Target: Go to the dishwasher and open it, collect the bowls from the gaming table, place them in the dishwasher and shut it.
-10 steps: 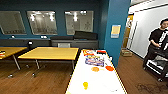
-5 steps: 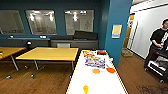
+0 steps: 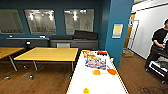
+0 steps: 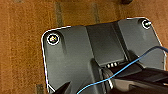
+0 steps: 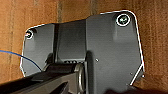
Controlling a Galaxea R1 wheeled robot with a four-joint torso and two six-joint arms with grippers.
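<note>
While the robot faces a long white-topped gaming table (image 3: 100, 81) that runs away from the camera, the head view looks down its length into a blue-walled room. Three small bowls rest on the near half of that top: an orange bowl (image 3: 96, 72) near the middle, a deeper orange bowl (image 3: 111, 71) just to its right near the table's right edge, and a yellow bowl (image 3: 86, 90) closest to the camera. Farther along the top lie colourful printed boxes (image 3: 95, 62). To the left stand yellow-topped tables (image 3: 47, 54) on a wooden floor (image 3: 37, 80). At the far right a person (image 3: 160, 47) in dark clothing stands beside a control rig.

Both wrist views look down past dark robot plates onto wood flooring; I cannot tell whether either gripper is open or closed, or whether it holds anything.

Judging by this, the step in hand is the approach to the table to collect the bowls. Reaching them likely calls for drawing close enough for an arm to get above the yellow bowl first.
</note>
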